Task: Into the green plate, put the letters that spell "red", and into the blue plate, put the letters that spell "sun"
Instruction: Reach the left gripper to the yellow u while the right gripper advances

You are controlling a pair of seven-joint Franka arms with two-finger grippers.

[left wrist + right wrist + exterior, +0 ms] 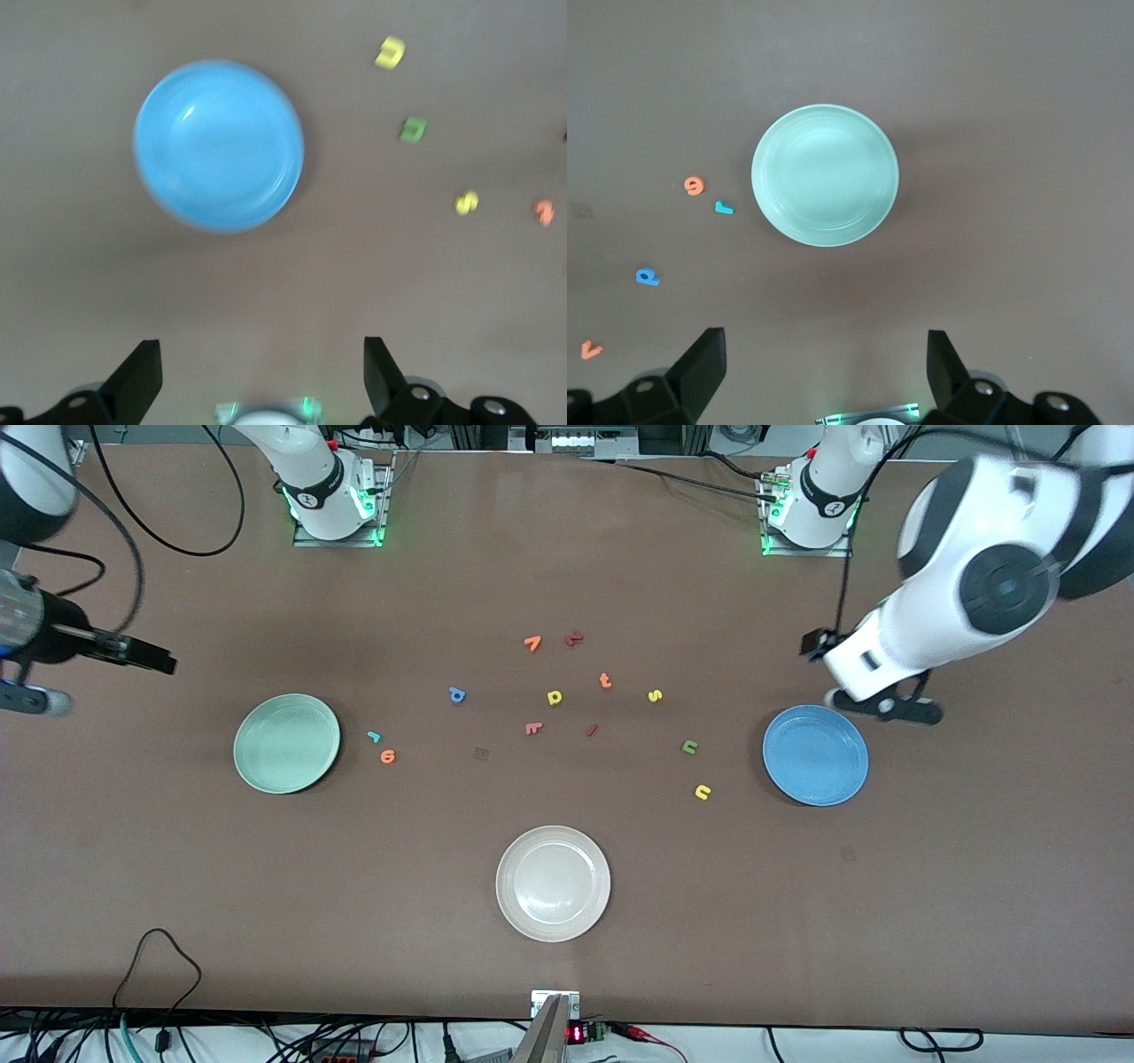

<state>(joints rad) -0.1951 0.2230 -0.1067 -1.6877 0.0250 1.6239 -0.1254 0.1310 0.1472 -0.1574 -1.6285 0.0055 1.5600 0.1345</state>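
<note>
Green plate: round, pale mint, glossy with a shallow rim, empty, toward the right arm's end of the table. Blue plate: same shape, bright blue, empty, toward the left arm's end. Letters are tiny flat foam cutouts lying loose on the matte brown table between the plates. Teal "r" and orange "e" sit just beside the green plate, close together but apart; blue "d" is farther toward the middle. Yellow "s", green "n" and yellow "u" run in a loose line near the blue plate, the "u" nearest the front camera. Cream-white plate sits nearest the front camera, midway. Left gripper hovers over bare table just beside the blue plate, fingers apart, nothing between them; in the front view the arm's body hides most of it. Right gripper hovers over bare table near the green plate, fingers apart and empty; it is cut off at the front view's edge. Left wrist view is soft, letter shapes there hard to read.
</note>
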